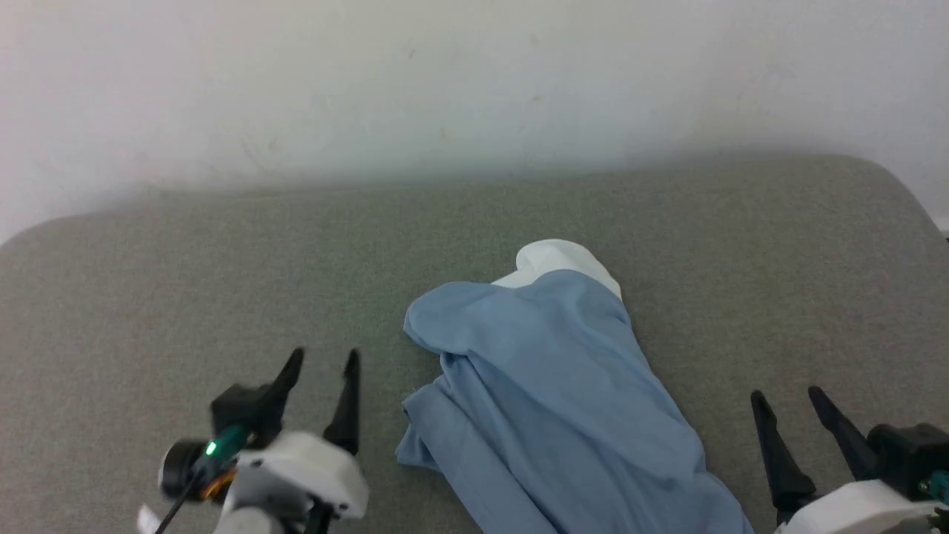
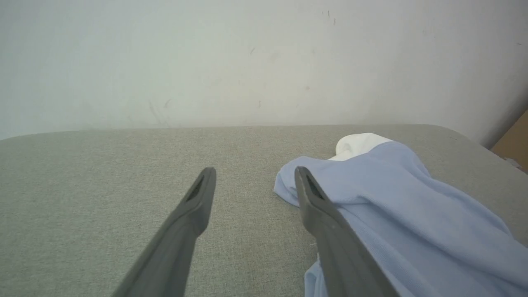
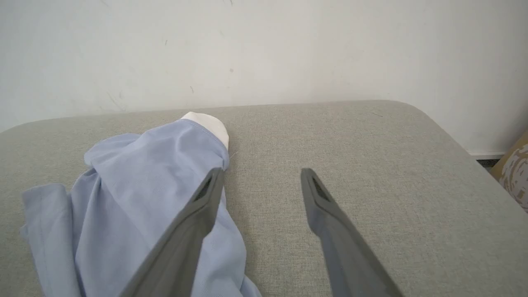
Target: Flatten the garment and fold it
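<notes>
A grey padded surface (image 1: 148, 297) meets a white wall (image 1: 445, 74) at its far edge. One shirt (image 1: 549, 371), crumpled light blue with a white patch (image 1: 556, 259) at its far end, lies centre-right and runs off the near edge of the head view. Two grippers flank it. The left gripper (image 1: 324, 356) and the right gripper (image 1: 786, 394) both have their fingers apart and are empty. The right wrist view shows a brown mottled object (image 3: 517, 173) past the surface's right side.
</notes>
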You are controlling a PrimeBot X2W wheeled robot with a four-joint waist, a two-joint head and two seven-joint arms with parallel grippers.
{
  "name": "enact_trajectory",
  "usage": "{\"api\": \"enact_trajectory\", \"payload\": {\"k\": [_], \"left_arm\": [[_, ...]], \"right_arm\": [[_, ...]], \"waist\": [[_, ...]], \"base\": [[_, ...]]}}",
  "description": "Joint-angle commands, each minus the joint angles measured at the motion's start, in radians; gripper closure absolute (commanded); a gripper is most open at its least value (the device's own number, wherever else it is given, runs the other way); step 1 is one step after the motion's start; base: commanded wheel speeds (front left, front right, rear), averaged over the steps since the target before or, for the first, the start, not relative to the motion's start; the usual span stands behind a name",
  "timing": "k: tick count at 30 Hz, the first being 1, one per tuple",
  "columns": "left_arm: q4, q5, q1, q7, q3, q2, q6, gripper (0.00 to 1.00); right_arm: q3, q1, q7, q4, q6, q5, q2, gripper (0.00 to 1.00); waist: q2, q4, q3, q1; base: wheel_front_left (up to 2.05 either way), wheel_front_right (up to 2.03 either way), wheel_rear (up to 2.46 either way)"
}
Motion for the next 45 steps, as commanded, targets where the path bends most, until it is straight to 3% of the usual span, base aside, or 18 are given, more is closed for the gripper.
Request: {"api": "enact_trajectory", "payload": {"k": [1,12,20,21,22,23,24,28,31,36,41,45], "left_arm": [[0.004,0.016,-0.054,0.017,-0.023,-0.005,-0.019,0.0],[0.197,0.044,-0.314,0.37,-0.237,-0.011,-0.205,0.0],[0.288,0.035,-0.329,0.73,-0.382,0.037,-0.283,0.0],[0.283,0.026,-0.327,0.757,-0.396,0.044,-0.289,0.17],[0.272,0.018,-0.326,0.764,-0.4,0.049,-0.293,0.53],[0.257,0.01,-0.324,0.754,-0.397,0.053,-0.295,0.71],[0.24,0.008,-0.324,0.738,-0.39,0.059,-0.293,1.0],[0.127,0.028,-0.302,0.62,-0.329,0.092,-0.222,1.0],[0.007,0.032,-0.244,0.592,-0.279,0.137,-0.153,1.0],[-0.201,0.009,-0.035,0.622,-0.164,0.239,0.017,1.0],[-0.341,-0.049,0.229,0.65,-0.058,0.278,0.186,1.0],[-0.336,-0.129,0.375,0.659,-0.012,0.263,0.234,1.0]], "right_arm": [[-0.002,-0.025,-0.002,0.003,-0.001,-0.009,0.004,0.0],[0.037,-0.101,-0.003,0.051,-0.001,-0.003,0.005,0.0],[0.048,-0.11,-0.014,0.085,-0.001,0.011,0.008,0.0],[0.048,-0.111,-0.016,0.088,-0.001,0.014,0.008,0.0],[0.047,-0.111,-0.018,0.091,-0.001,0.015,0.008,0.0],[0.045,-0.111,-0.02,0.094,-0.001,0.015,0.008,0.0],[0.043,-0.11,-0.022,0.098,-0.001,0.015,0.009,0.0],[0.025,-0.095,-0.024,0.106,-0.001,0.014,0.01,0.0],[0.013,-0.079,-0.024,0.107,-0.001,0.015,0.011,0.0],[0.01,-0.06,-0.019,0.111,-0.001,0.015,0.012,0.0],[-0.005,-0.036,-0.021,0.113,-0.001,0.024,0.012,0.0],[-0.006,-0.018,-0.016,0.115,-0.001,0.032,0.013,0.0]], "waist": [[0.0,0.012,0.038,0.0],[0.0,-0.006,0.125,0.0],[0.0,-0.023,0.13,0.0],[0.0,-0.023,0.13,0.0],[0.0,-0.022,0.128,0.0],[0.0,-0.021,0.125,0.0],[0.0,-0.019,0.121,0.0],[0.0,0.003,0.095,0.0],[0.0,0.026,0.074,0.0],[0.0,0.057,0.047,0.0],[0.0,0.089,0.029,0.0],[0.0,0.11,0.018,0.0]], "base": [[0.0,0.0,0.0],[0.0,0.0,0.0],[0.0,0.0,0.0],[0.0,0.0,0.0],[0.0,0.0,0.0],[0.0,0.0,0.0],[0.0,0.0,0.0],[0.0,0.0,0.0],[0.0,0.0,0.0],[0.0,0.0,0.0],[0.0,0.0,0.0],[0.0,0.0,0.0]]}}
